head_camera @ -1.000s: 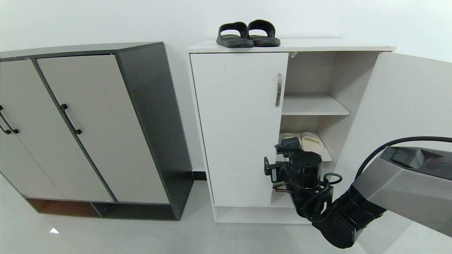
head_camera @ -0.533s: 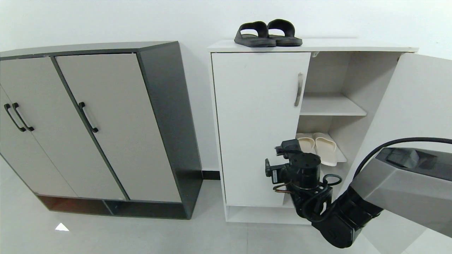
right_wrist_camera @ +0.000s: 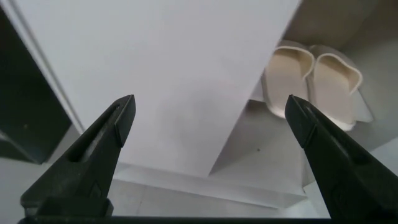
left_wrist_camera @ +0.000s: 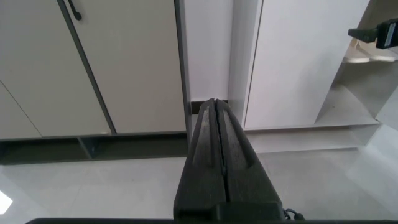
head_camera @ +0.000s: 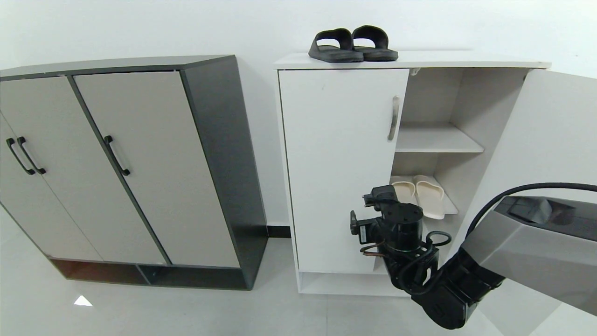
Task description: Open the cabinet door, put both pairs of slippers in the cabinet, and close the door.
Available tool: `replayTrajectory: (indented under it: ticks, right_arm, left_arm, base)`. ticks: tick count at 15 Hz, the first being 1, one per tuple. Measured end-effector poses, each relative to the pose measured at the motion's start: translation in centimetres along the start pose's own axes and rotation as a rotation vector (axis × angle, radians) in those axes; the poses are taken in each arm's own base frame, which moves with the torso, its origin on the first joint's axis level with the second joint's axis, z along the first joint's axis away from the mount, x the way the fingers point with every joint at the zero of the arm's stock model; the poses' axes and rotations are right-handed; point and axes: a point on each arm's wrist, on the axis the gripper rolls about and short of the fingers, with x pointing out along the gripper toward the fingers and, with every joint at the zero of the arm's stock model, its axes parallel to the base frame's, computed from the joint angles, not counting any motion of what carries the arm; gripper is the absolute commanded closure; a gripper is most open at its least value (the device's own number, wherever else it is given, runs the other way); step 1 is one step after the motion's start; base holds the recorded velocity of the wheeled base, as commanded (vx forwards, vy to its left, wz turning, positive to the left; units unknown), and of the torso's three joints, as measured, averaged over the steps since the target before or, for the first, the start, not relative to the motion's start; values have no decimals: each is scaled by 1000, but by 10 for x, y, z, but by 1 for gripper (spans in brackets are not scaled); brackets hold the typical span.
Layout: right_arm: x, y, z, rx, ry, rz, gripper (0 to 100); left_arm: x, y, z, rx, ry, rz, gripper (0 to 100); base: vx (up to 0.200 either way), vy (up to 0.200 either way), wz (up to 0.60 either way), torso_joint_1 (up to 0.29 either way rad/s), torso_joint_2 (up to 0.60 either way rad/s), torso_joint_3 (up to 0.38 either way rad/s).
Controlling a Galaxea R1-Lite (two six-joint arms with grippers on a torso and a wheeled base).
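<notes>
Black slippers point(head_camera: 353, 44) atop white cabinet point(head_camera: 343, 163): probably light, flexible; pinch both straps. Right hand point(right_wrist_camera: 209, 104) apart, left hand point(left_wrist_camera: 214, 107) together.

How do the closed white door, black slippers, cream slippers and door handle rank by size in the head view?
1. closed white door
2. black slippers and cream slippers: similar in apparent size, so not ranked
3. door handle

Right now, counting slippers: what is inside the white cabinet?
In the white cabinet, cream slippers lie on the lower shelf of the open side; the closed door hides the other side.
</notes>
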Motion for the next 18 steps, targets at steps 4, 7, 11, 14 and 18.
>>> replayTrajectory:
  ticks: [4, 7, 11, 14, 18]
  right_arm:
    - [1, 0, -2, -5, 5, -2, 0]
    - [1, 0, -2, -4, 5, -4, 0]
    - [2, -1, -2, -2, 2, -7, 0]
    - [3, -2, -3, -2, 3, -12, 0]
    - [5, -3, -3, -8, 7, -16, 0]
  left_arm:
    - [0, 0, 0, 0, 0, 0, 100]
    - [0, 0, 0, 0, 0, 1, 100]
    - [0, 0, -1, 0, 4, 1, 100]
    - [0, 0, 0, 0, 0, 0, 100]
    - [0, 0, 0, 0, 0, 0, 100]
  base:
    - [0, 0, 0, 0, 0, 0]
    - [0, 0, 0, 0, 0, 0]
    - [0, 0, 0, 12, -172, -267]
    - [0, 0, 0, 48, -517, -360]
    - [0, 0, 0, 104, -467, -350]
